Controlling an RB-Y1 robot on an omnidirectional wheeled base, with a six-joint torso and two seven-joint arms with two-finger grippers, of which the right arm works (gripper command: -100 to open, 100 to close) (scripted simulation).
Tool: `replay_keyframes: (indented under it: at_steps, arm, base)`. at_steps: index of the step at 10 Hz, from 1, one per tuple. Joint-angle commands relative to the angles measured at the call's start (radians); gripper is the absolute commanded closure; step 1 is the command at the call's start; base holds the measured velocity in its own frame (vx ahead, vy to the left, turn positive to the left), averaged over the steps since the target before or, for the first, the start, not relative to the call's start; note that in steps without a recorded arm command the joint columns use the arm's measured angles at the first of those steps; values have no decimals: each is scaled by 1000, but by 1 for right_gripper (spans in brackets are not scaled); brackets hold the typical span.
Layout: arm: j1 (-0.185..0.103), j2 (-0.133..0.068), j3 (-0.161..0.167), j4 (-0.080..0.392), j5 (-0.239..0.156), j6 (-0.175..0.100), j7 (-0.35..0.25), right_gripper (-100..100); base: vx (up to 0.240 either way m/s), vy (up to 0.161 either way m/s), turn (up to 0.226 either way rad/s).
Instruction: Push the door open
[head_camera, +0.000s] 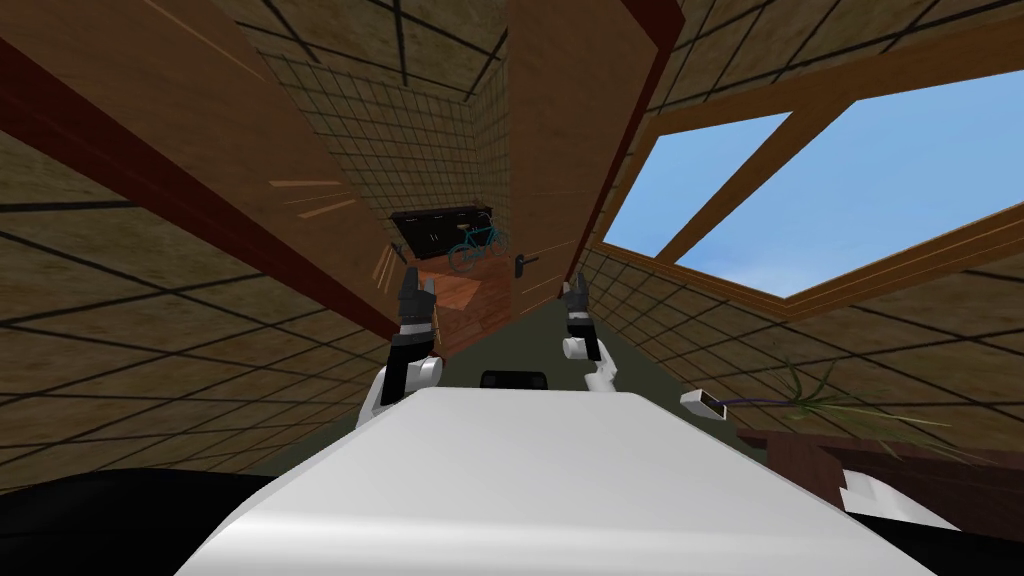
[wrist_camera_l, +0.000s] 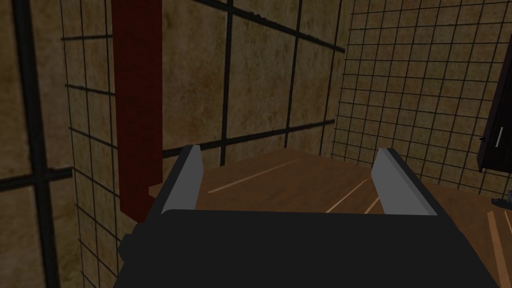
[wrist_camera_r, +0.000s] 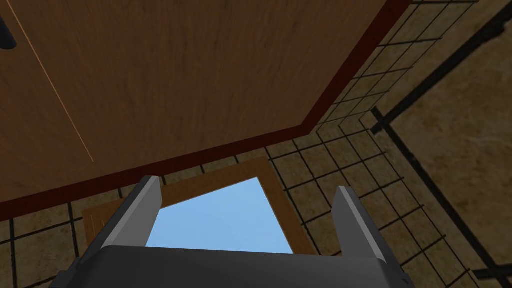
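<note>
**Door ajar ahead, both claws apart, nothing gripped**

- The brown wooden door stands just right of centre, ahead of us, its broad face towards us. Its dark handle sits near the left edge of that face, low down.
- There's a gap left of the door. Through it we see a wooden floor, a teal bicycle and a black cabinet at the far end.
- Our right gripper is raised just beside the door's near lower edge. We can't tell whether it touches.
- In the right wrist view the fingers stand well apart with nothing between them. The door face and its dark red frame edge lie beyond, and a window with blue sky shows between the blades.
- Our left gripper is raised at the left side of the gap. Its fingers are also apart and empty. Beyond them are the brown left door panel, a dark red frame post on the tiled wall, and the cabinet.
- A large wood-framed window is on the right wall.
</note>
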Motion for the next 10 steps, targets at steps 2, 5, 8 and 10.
replay_keyframes:
  at_steps: [2, 5, 8, 10]
  arm:
    - [-44, 1, 5, 70, -2, 0, 2, -100]
    - [-104, 2, 17, 156, -5, 4, 4, -100]
    - [-164, 3, 29, 242, -8, 8, 5, -100]
    - [-194, 4, 35, 297, -10, 10, 6, -100]
  base:
    - [36, -55, 61]
    - [43, -58, 59]
    - [42, -71, 81]
    - [50, -82, 51]
